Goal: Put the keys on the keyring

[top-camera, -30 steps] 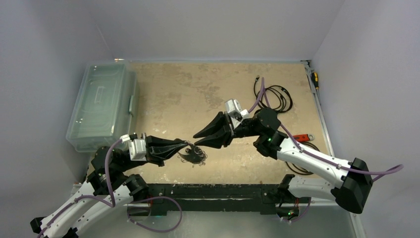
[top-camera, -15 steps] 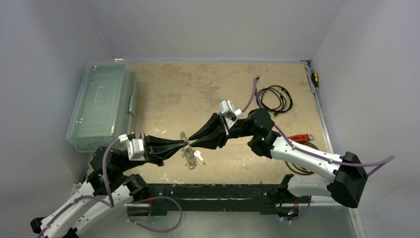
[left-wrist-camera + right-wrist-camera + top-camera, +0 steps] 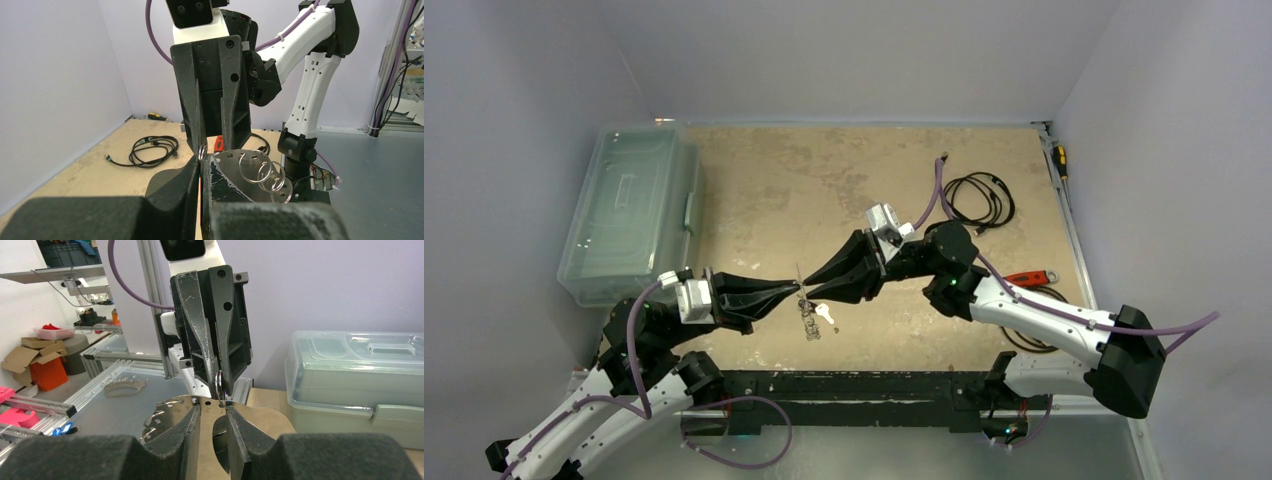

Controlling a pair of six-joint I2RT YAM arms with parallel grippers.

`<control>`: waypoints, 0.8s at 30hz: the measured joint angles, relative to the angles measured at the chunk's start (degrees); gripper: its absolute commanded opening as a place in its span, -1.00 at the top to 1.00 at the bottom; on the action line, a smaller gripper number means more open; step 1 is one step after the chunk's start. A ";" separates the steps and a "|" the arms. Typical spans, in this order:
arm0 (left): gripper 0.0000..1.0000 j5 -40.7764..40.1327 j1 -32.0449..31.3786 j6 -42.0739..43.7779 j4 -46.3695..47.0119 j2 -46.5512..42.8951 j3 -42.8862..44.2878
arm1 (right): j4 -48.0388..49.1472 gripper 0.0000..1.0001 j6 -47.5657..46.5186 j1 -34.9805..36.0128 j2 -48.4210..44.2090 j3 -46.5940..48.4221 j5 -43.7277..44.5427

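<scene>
Left end effector grips the keyring; no legible writing anywhere.

pale lavender walls enclose a worn tan tabletop.

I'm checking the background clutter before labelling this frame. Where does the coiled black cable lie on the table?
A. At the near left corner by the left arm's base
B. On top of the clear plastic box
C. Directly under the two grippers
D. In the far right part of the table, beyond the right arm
D: the coiled black cable lies on the table's far right part, beyond the right arm, well away from the clear plastic box.
</scene>
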 measured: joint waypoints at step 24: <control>1.00 -1.20 0.39 0.02 0.07 -1.14 0.00 | 5.97 0.45 4.94 0.39 3.04 0.22 5.14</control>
